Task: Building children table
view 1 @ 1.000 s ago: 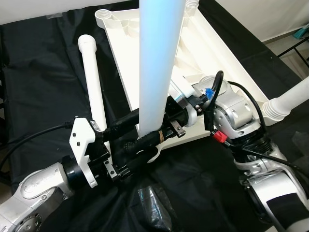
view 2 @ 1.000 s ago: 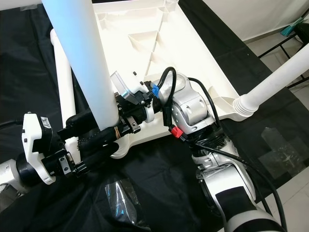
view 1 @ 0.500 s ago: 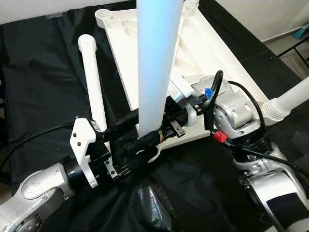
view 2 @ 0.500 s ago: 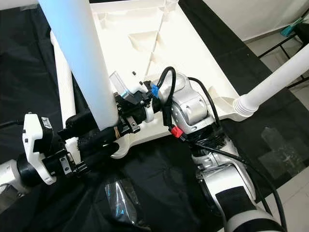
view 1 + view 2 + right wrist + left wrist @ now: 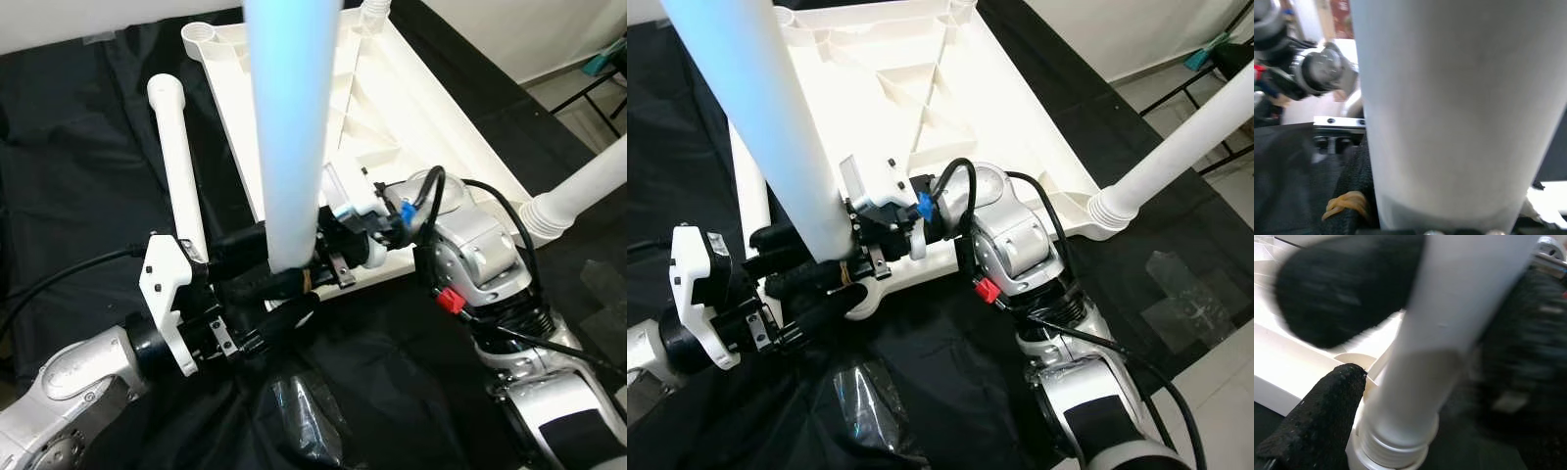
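Between the two pincers, at the near corner of the upturned white table top (image 5: 431, 108), stands an upright white table leg (image 5: 292, 117), its ribbed lower end set at the corner socket (image 5: 1393, 450), as the left wrist view shows. The left pincer (image 5: 279, 279) reaches in from the robot's left side and is open around the leg low down, its black fingers standing apart, clear of the leg. The right pincer (image 5: 857, 257) comes from the opposite side and presses against the same leg at about the same height; its fingers are hidden by the leg and by its wrist camera block, so I cannot tell whether they are open or clamped. A yellowish band (image 5: 1347, 203) wraps a black finger close to the leg.

Beyond the left pincer, a loose white leg (image 5: 176, 157) lies flat on the black cloth (image 5: 78, 147) beside the table top's long edge. Out past the right arm, a fitted leg (image 5: 1176, 147) slants up from another corner of the top. Near the left pincer, toward the robot, a clear plastic bag (image 5: 304, 421) lies crumpled on the cloth.
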`<state>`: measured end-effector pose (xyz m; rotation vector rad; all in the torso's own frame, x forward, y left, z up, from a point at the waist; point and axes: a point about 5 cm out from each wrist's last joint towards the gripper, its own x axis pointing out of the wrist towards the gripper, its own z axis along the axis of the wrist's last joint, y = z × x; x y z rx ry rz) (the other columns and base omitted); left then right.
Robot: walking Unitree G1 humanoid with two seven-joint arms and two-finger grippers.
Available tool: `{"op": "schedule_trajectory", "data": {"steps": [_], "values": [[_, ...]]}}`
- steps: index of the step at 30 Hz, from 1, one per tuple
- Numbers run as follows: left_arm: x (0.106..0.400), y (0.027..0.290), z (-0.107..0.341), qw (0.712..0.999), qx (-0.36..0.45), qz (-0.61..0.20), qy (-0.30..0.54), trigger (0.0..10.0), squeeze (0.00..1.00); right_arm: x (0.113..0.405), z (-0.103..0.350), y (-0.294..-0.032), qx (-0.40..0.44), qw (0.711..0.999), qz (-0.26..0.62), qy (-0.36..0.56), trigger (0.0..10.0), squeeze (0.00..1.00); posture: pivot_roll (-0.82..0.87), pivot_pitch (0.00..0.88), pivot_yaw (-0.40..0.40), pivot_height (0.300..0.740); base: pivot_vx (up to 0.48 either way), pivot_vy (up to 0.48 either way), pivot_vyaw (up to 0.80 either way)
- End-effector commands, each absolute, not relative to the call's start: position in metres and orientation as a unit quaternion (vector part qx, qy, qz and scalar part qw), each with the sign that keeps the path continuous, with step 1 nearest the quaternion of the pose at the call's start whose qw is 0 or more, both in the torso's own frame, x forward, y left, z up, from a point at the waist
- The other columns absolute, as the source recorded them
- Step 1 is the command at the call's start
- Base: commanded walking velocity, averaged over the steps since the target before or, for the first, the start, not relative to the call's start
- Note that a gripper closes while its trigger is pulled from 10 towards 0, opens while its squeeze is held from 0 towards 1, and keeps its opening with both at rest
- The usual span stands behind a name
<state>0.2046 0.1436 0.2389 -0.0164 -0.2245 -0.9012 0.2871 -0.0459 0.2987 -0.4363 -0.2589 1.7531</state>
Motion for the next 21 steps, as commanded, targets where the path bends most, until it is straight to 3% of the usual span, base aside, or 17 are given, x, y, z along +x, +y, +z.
{"op": "schedule_trajectory", "data": {"steps": [1, 2, 3, 4, 5, 7, 12, 13, 21], "values": [[0.204, 0.145, 0.237, 0.894, -0.004, -0.436, -0.104, 10.0, 0.0, 0.299, 0.275, -0.051, -0.198, 0.66, 0.723, -0.054, 10.0, 0.0, 0.0, 0.404, -0.107, 0.74, 0.0, 0.0, 0.0], [0.205, 0.146, 0.237, 0.895, -0.003, -0.434, -0.104, 10.0, 0.0, 0.299, 0.272, -0.05, -0.188, 0.68, 0.706, -0.055, 10.0, 0.0, 0.0, 0.4, -0.107, 0.74, 0.0, 0.0, 0.0], [0.205, 0.146, 0.237, 0.895, -0.003, -0.434, -0.104, 10.0, 0.0, 0.299, 0.272, -0.05, -0.188, 0.68, 0.706, -0.055, 10.0, 0.0, 0.0, 0.4, -0.107, 0.74, 0.0, 0.0, 0.0], [0.205, 0.147, 0.237, 0.895, -0.002, -0.434, -0.105, 10.0, 0.0, 0.298, 0.269, -0.049, -0.17, 0.706, 0.685, -0.058, 10.0, 0.0, 0.0, 0.398, -0.103, 0.74, 0.0, 0.0, 0.0], [0.205, 0.147, 0.237, 0.895, -0.002, -0.434, -0.105, 10.0, 0.0, 0.298, 0.269, -0.049, -0.17, 0.706, 0.685, -0.058, 10.0, 0.0, 0.0, 0.398, -0.103, 0.74, 0.0, 0.0, 0.0], [0.206, 0.147, 0.237, 0.894, 0.0, -0.435, -0.105, 10.0, 0.0, 0.297, 0.263, -0.049, -0.148, 0.749, 0.643, -0.058, 10.0, 0.0, 0.0, 0.39, -0.098, 0.74, 0.0, 0.0, 0.0], [0.207, 0.148, 0.237, 0.893, 0.003, -0.436, -0.106, 10.0, 0.0, 0.297, 0.261, -0.046, -0.129, 0.784, 0.605, -0.06, 10.0, 0.0, 0.0, 0.383, -0.099, 0.74, 0.0, 0.0, 0.0], [0.207, 0.147, 0.237, 0.893, 0.003, -0.437, -0.107, 10.0, 0.0, 0.299, 0.261, -0.043, -0.114, 0.804, 0.58, -0.059, 10.0, 0.0, 0.0, 0.378, -0.098, 0.74, 0.0, 0.0, 0.0], [0.208, 0.146, 0.236, 0.892, 0.002, -0.44, -0.108, 10.0, 0.0, 0.295, 0.255, -0.036, -0.107, 0.826, 0.551, -0.044, 10.0, 0.0, 0.0, 0.37, -0.095, 0.74, 0.0, 0.0, 0.0]]}}
